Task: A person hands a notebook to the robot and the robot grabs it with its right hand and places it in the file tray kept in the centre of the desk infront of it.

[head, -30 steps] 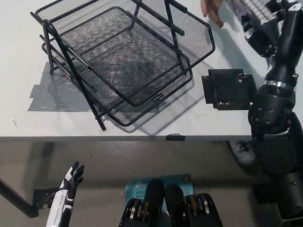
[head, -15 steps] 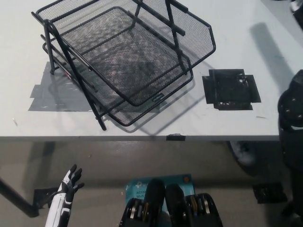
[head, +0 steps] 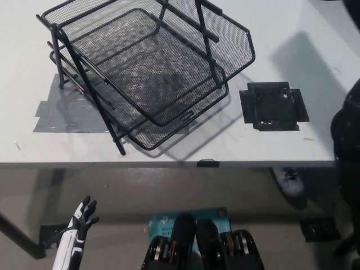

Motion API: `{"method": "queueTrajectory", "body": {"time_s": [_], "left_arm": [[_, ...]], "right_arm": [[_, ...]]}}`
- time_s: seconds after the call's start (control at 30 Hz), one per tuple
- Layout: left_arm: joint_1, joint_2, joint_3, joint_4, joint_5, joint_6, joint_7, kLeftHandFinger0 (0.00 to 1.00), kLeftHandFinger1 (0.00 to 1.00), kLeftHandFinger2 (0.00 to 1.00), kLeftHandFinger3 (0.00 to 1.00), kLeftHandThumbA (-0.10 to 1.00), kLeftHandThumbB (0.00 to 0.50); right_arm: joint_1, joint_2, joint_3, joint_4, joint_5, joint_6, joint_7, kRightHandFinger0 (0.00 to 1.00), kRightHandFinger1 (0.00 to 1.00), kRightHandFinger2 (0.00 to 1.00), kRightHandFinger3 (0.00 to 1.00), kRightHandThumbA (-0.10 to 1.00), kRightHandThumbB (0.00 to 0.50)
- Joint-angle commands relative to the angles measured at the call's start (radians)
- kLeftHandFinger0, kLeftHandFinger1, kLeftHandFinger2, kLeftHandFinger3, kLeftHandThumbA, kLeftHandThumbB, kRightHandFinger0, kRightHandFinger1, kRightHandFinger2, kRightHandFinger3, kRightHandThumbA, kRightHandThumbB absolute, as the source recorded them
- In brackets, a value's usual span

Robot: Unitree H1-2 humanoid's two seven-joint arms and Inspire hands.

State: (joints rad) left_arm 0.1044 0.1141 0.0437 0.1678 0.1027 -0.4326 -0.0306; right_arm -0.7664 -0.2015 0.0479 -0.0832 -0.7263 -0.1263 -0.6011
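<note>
Black wire mesh is forming the file tray [head: 152,67], which is sitting on the white surface [head: 169,149], up and to the right of the left hand [head: 82,216]. That white hand is hanging below the surface edge with fingers spread, holding nothing. Only the black right arm [head: 346,140] is showing at the right edge; its hand and the notebook are out of view.
</note>
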Motion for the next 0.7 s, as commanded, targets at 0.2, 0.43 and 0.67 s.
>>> {"method": "queueTrajectory", "body": {"time_s": [0.2,0.43,0.67], "left_arm": [[-0.013,0.022,0.003,-0.019,0.03,-0.034,0.022,0.99,1.0,1.0,1.0,1.0,0.383],[-0.006,0.025,0.003,-0.019,0.031,-0.033,0.02,1.0,1.0,1.0,1.0,1.0,0.394],[-0.006,0.024,0.002,-0.025,0.031,-0.025,0.016,1.0,1.0,1.0,1.0,1.0,0.397]], "right_arm": [[-0.101,-0.032,0.12,-0.072,-0.179,-0.099,0.05,0.0,0.0,0.0,0.03,0.68,0.0],[-0.117,-0.044,0.187,-0.011,-0.252,-0.154,0.034,0.0,0.0,0.0,0.47,0.8,0.0],[-0.143,-0.06,0.243,0.119,-0.345,-0.186,-0.039,0.0,0.0,0.0,0.0,0.8,0.0]]}}
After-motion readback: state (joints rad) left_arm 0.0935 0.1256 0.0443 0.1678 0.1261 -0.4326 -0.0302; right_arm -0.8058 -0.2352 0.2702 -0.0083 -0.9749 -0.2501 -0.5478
